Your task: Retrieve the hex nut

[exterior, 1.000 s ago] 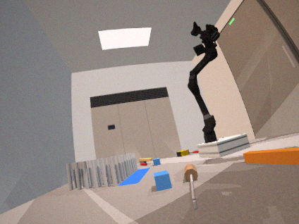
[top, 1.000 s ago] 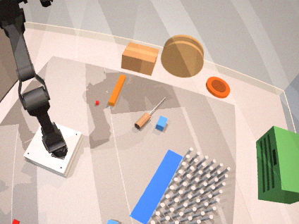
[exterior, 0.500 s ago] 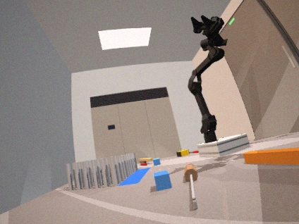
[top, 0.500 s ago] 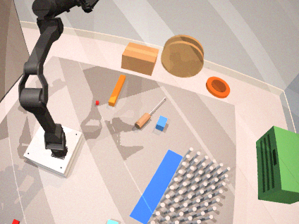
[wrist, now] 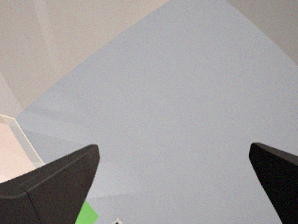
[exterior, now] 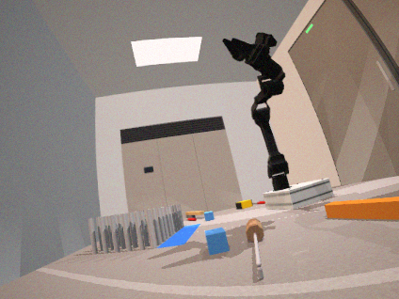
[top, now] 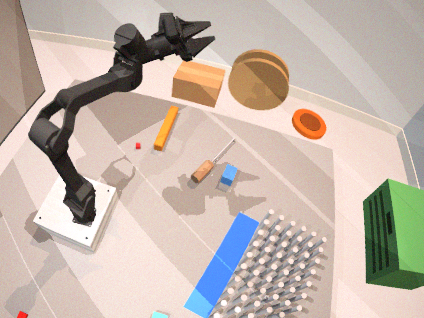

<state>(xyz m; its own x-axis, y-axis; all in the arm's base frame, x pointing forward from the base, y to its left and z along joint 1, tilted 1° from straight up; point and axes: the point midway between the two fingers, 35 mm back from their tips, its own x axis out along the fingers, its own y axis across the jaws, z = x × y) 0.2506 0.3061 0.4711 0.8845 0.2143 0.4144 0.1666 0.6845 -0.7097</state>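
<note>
My gripper (top: 212,31) (exterior: 227,43) (wrist: 174,151) is open and empty, raised high above the table and well away from the tool and spacers. A screwdriver with a wooden handle (top: 202,171) (exterior: 254,230) and a thin metal shaft lies on the table, beside a blue block. The standing metal spacers (top: 271,212) (exterior: 151,228) form a dense field at the lower right of the top view. The blue taped strip (top: 227,257) (exterior: 181,236) lies flat along the near side of the field. I cannot make out the hex nut in any view.
The blue block (top: 229,174) (exterior: 216,241) sits between tool and field. An orange bar (top: 166,127) (exterior: 362,209) and small red cube (top: 138,146) lie nearer my base. A wooden box (top: 198,85), round wooden piece (top: 257,82) and orange ring (top: 309,134) line the edge. A green box (top: 400,235) (wrist: 87,215) stands beyond.
</note>
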